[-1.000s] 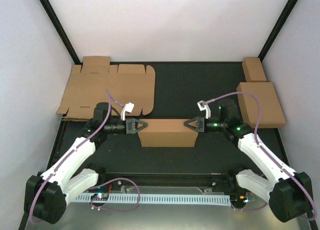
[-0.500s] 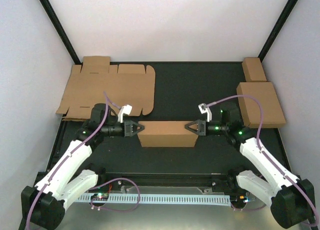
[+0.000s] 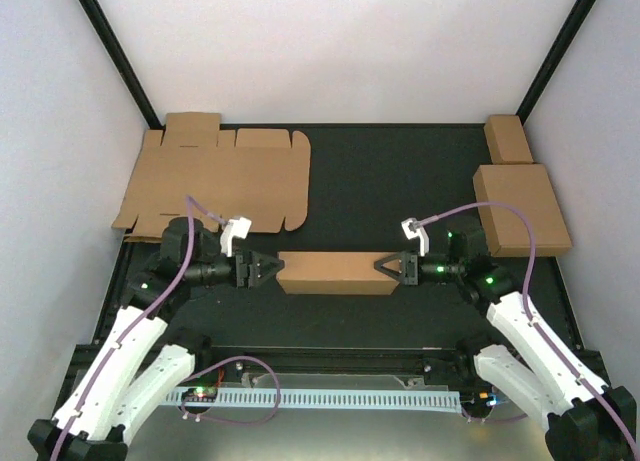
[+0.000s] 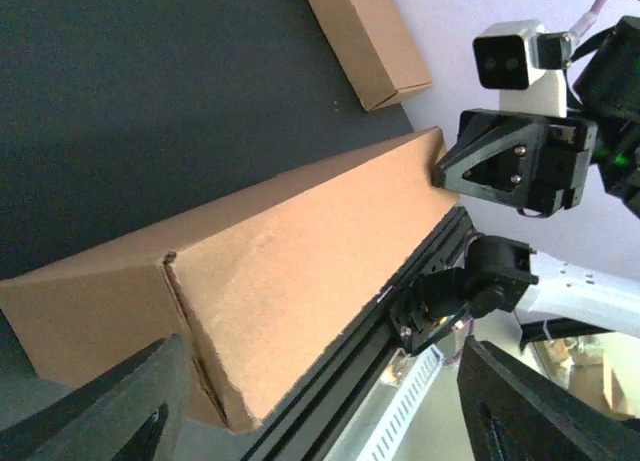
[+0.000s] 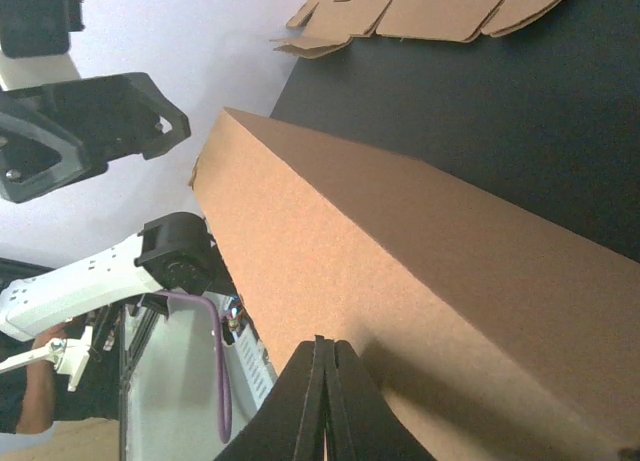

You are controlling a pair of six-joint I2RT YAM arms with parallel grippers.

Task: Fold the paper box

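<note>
Both arms have drawn slightly down toward the bottom of the overhead frame, the paper box (image 3: 335,272) staying about where it was. The left gripper (image 3: 262,270) has sprung from closed to wide, and its fingers (image 4: 110,406) now stand spread either side of the box's left end. Just right of centre, the right gripper (image 3: 392,268) has its jaws pressed together, tip against the box's right end; the box sits mid-frame over the black table (image 3: 390,181), well apart from the flat cardboard sheet (image 3: 215,176) at upper left.

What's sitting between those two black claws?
The folded paper box fills the stretch from the left gripper to the right gripper, nothing else; the top external view shows it.
</note>
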